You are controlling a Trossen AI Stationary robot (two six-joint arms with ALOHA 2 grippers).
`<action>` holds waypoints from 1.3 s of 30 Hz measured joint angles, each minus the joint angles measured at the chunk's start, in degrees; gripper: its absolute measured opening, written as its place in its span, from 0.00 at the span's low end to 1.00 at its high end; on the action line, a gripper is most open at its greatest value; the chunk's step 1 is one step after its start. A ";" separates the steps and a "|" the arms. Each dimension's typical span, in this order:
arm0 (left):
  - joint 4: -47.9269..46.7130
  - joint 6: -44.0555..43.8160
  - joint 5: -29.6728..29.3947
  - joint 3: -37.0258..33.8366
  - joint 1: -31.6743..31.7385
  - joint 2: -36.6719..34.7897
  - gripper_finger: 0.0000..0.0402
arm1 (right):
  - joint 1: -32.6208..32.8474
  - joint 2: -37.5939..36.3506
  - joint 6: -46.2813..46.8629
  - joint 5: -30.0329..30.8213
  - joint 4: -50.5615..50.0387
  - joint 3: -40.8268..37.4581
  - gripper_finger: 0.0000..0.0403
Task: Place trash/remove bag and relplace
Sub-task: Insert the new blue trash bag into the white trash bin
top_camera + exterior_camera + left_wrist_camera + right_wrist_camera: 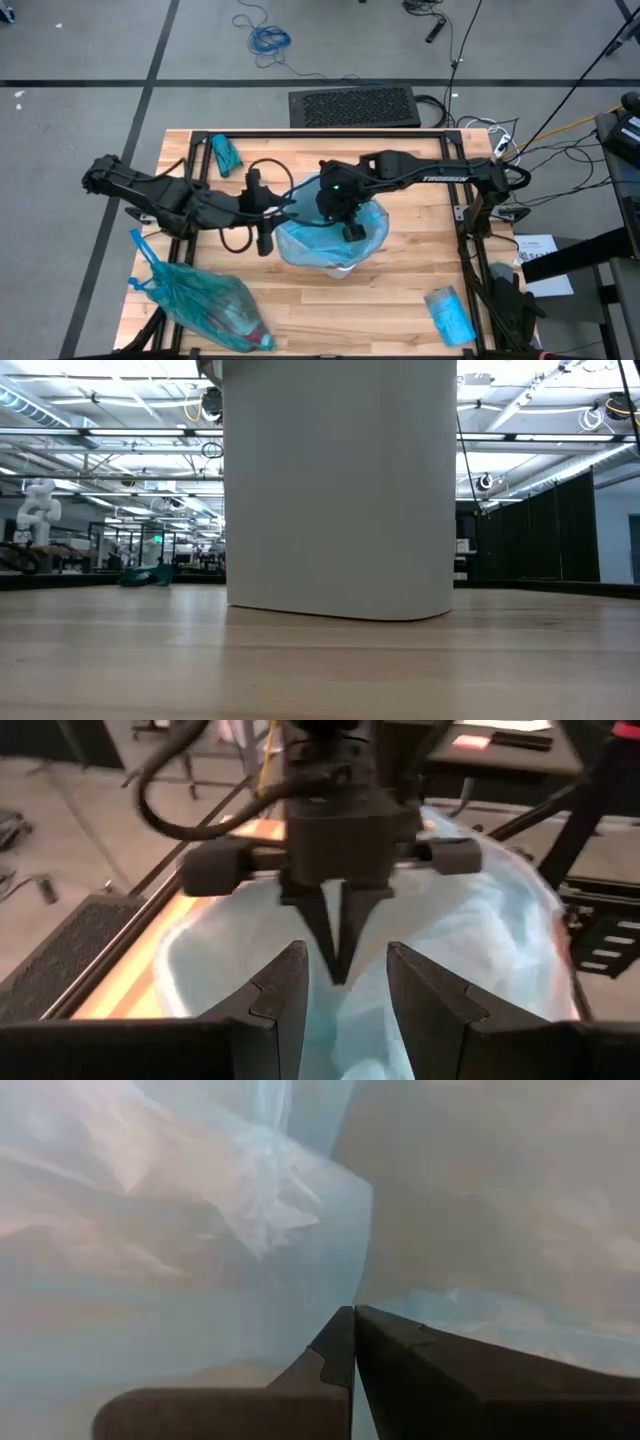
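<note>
The desk (400, 310) is carrying a white bin (340, 490) with a fresh blue liner (370, 228). The full tied bag of trash (205, 305) is lying aside, already removed. The right hand (353, 230), clenched, is pressing the liner down inside; the left hand (266, 240) is hovering released beside it. "TROSSEN" is showing on the right arm.

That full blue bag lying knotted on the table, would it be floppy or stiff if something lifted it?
Probably floppy: the tied bag is thin, wrinkled film that sags around its lumpy contents. It would likely hang and swing from its knotted tail. It lies slumped on its side, so it seems unlikely to roll, and the film may be slippery.
</note>
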 joint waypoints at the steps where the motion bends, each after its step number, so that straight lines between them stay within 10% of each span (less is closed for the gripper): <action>1: -1.22 -1.09 -1.07 0.01 -0.48 -0.31 0.33 | 0.12 0.60 -0.33 0.02 -0.06 -0.02 0.01; 19: -5.21 -5.88 -6.77 0.03 -5.17 -8.13 0.33 | 3.45 4.41 -15.29 5.42 -0.32 0.01 0.01; 39: -14.11 -25.08 -6.87 -2.62 -8.91 0.37 0.33 | 3.69 4.17 -13.39 5.66 -0.04 0.01 0.01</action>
